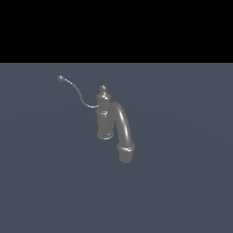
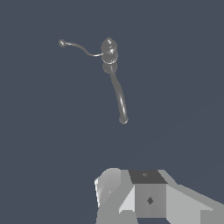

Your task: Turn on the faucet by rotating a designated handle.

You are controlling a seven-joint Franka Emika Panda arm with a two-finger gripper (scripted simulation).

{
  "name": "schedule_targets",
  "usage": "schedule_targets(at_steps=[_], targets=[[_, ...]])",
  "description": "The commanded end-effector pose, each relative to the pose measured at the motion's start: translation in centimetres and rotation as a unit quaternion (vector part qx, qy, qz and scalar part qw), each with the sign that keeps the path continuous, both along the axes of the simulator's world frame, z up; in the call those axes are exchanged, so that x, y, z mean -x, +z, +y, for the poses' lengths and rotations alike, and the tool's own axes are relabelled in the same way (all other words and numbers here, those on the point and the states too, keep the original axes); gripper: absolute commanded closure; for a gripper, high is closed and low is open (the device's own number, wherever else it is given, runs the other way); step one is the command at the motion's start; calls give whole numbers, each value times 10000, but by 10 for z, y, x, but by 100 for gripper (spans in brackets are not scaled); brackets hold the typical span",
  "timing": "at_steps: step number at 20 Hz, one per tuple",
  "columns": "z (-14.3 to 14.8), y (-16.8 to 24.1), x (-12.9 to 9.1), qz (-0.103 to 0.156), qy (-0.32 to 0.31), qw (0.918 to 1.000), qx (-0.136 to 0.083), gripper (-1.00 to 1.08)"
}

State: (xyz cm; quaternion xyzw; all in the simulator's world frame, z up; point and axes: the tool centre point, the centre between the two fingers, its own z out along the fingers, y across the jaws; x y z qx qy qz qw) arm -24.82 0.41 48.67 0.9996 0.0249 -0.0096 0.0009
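A small dull grey faucet (image 1: 104, 119) stands upright on the flat blue-grey floor, with a finial knob on its post and a thick arched spout (image 1: 124, 125) curving down toward the exterior view's right. Its thin S-curved handle (image 1: 77, 93) reaches out to the exterior view's left and ends in a small ball tip. From above, the wrist view shows the faucet (image 2: 109, 51), the handle (image 2: 81, 47) and the spout (image 2: 119, 98). Blocky grey parts of my gripper (image 2: 144, 186) sit at that picture's edge, well apart from the faucet and touching nothing. The exterior view does not show the arm.
The faucet stands alone on a plain blue-grey floor (image 1: 182, 182). A black band fills the top of the exterior view.
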Motion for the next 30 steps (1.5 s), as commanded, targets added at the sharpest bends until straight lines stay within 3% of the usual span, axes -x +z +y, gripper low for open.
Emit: schedule_targets(at_steps=[1, 17, 30], targets=[[0, 0, 0, 0, 0, 10000, 0, 108], [-6, 2, -3, 35, 3, 9999, -102, 108], [6, -11, -43, 45, -740, 9971, -189, 108]])
